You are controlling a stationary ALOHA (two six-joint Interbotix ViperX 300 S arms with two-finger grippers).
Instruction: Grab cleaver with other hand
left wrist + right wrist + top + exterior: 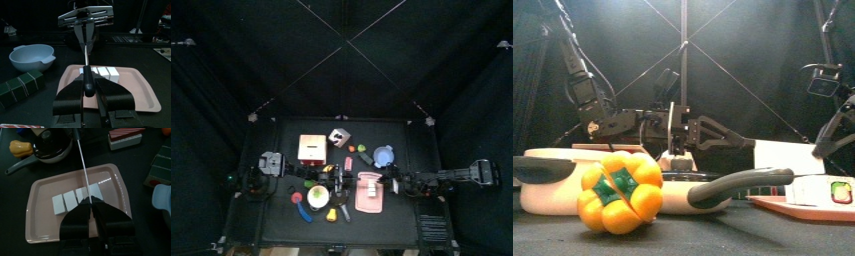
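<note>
The cleaver [84, 45] hangs over the pink tray [143, 87], held between both arms at the table's middle. In the left wrist view my left gripper [87, 82] is shut on its black handle, and the blade, seen edge-on, runs to the right gripper [85, 20] at its far end. The right wrist view shows my right gripper [93, 201] shut on the cleaver [81, 158], whose thin edge runs on past the tray [40, 223]. From the front, the two grippers meet at the cleaver [671, 125].
Several white blocks [77, 198] lie on the tray. Around it are a pale blue bowl [30, 55], a green box [20, 87], a white pan [50, 148], and a red-and-white box [127, 135]. A yellow pepper [620, 192] stands at the front edge.
</note>
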